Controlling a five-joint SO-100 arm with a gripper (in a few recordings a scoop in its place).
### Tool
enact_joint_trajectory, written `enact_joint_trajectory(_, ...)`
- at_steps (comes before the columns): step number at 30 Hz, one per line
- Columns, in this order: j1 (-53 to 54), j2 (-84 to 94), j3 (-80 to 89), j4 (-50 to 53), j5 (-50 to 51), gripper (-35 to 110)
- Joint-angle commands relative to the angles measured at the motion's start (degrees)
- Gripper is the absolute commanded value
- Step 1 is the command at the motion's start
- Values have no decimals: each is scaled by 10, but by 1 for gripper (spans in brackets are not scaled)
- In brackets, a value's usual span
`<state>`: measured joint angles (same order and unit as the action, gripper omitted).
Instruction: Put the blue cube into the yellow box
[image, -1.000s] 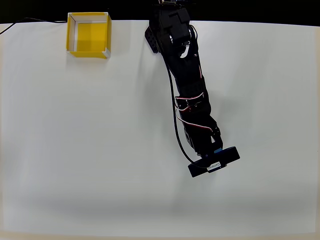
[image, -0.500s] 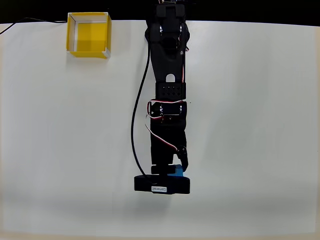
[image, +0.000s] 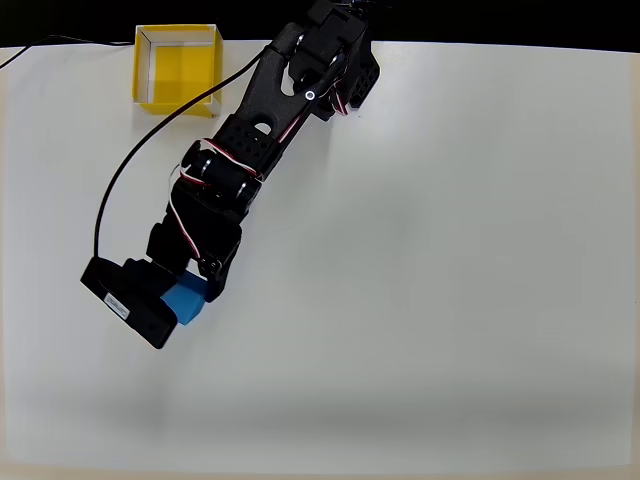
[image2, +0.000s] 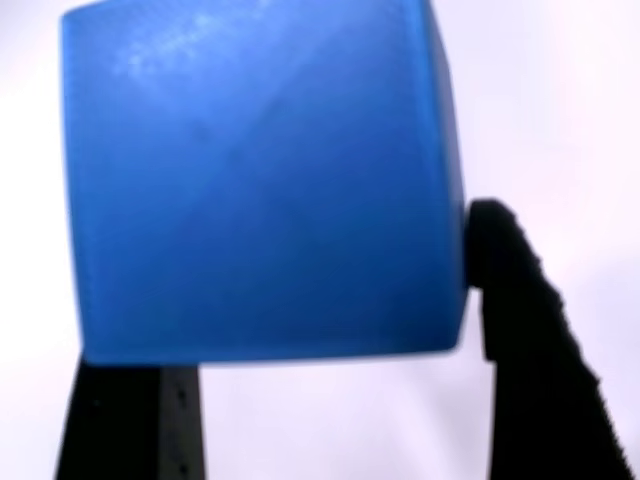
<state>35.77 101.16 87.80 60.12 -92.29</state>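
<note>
Black arm stretched across a white table with a blue cube pinched in its gripper

The table (image: 480, 300) was the largest thing in the overhead view, and the arm (image: 260, 130) reached over it from the far edge toward the lower left. The yellow box (image: 178, 68) sat open-topped at the far left edge, well apart from the gripper (image: 195, 290). The gripper was clenched on the blue cube (image: 186, 300), which showed just beside the wrist camera bar; in the wrist view the cube (image2: 260, 180) sat between the two dark fingers (image2: 520, 300), touching both
</note>
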Motion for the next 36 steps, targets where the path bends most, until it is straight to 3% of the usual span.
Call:
enact_joint_trajectory(1,95,68,-94,50,-2,14)
enact_joint_trajectory(18,393,63,-130,247,51,14)
enact_joint_trajectory(29,544,56,-4,213,25,13)
enact_joint_trajectory(36,577,54,46,175,26,13)
